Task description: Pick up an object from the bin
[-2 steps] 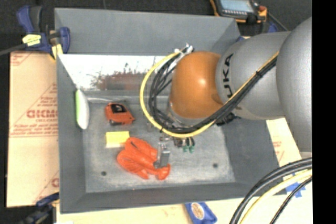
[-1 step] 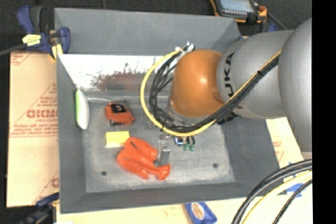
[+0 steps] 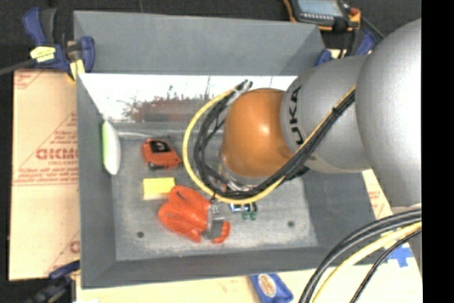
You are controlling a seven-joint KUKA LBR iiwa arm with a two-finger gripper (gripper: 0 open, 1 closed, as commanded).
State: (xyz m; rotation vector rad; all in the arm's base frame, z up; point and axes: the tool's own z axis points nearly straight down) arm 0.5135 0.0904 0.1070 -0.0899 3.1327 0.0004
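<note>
My gripper (image 3: 221,215) sits under the arm's wrist, low in the front middle of the bin. It is right at the right end of an orange-red crumpled thing (image 3: 183,215), which looks like soft plastic or cloth. A flat yellow block (image 3: 158,187) lies just left of and behind that thing. An orange and black tape measure (image 3: 160,153) lies farther back and to the left.
A long white and pale green object (image 3: 111,147) leans along the bin's left wall. The arm and its orange wrist cover hide the bin's middle and right rear. Bare floor shows at the front left and front right.
</note>
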